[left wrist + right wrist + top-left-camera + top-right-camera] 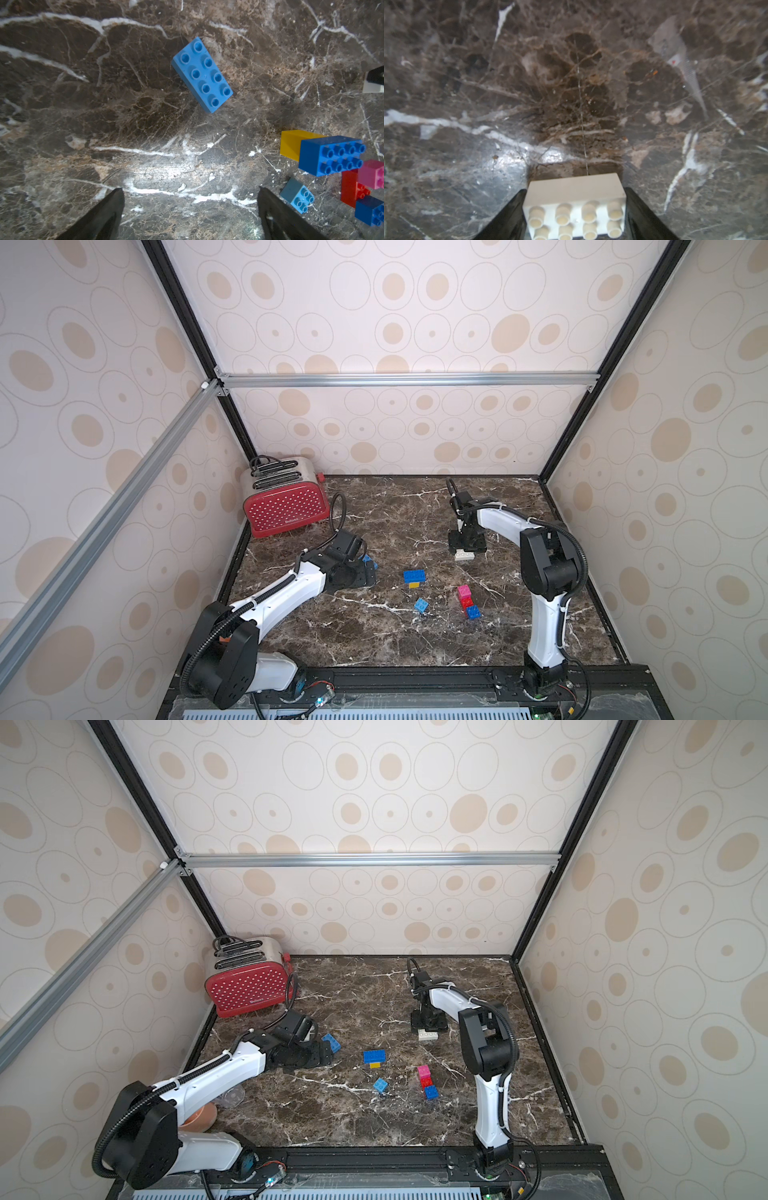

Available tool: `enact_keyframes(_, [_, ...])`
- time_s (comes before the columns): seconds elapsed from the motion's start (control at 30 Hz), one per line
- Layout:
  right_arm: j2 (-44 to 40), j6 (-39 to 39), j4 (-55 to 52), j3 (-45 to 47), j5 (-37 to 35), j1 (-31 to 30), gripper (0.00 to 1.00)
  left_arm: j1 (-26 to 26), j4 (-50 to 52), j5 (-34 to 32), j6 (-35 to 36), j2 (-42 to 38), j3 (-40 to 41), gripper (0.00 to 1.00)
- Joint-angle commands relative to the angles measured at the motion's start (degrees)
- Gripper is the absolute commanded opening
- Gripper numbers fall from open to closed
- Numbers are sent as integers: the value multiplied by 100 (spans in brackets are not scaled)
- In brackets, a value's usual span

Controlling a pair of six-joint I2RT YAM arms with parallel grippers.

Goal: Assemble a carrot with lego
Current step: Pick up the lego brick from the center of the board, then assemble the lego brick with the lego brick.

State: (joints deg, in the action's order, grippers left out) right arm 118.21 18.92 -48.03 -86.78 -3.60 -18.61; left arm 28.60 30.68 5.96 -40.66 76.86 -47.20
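On the table [374, 639]: glossy dark brown marble pattern with white veins; the wrist views show fine cracks and glare patches up close.
Toaster [282, 502]: red dotted side, steel top with two slots, in the far left corner; seen in both top views only.
Tan object [203, 1117]: rounded, beside the left arm's base, seen in a top view only; cannot tell what it is.
Left gripper [190, 190]: black fingers spread wide, nothing between them, low over bare marble.
Right gripper [574, 189]: fingers closing on both short ends of the white brick [464, 556], toward the table's far right; its wrist view shows eight solid cream studs.
Carrot start [414, 578]: blue long brick joined to a small yellow brick, near the table's middle.
Light blue long brick [202, 74]: flat, hollow studs up, just beside the left gripper.
Row of small bricks [466, 602]: pink, red, blue, touching, right of centre.
Light blue small brick [421, 605]: alone, in front of the carrot start.
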Motion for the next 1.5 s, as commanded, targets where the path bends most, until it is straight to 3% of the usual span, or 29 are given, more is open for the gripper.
enact_keyframes(0.0, [103, 1, -169, 24, 50, 57, 70, -55, 17, -59, 41, 4, -145, 99])
enact_keyframes(0.37, [-599, 593, -369, 126, 336, -236, 54, -54, -110, -29, 30, -48, -20, 99])
enact_keyframes(0.7, [-1350, 1891, -444, 255, 408, -1541, 51, -64, -128, -7, 117, -222, 64, 99])
enact_keyframes(1.0, [-926, 2459, -726, -430, 91, -2612, 51, -266, -306, 285, 140, -346, 312, 99])
enact_keyframes(1.47, [-229, 2327, -1361, -1295, -194, -2894, 51, -478, -357, 511, 264, -426, 479, 99])
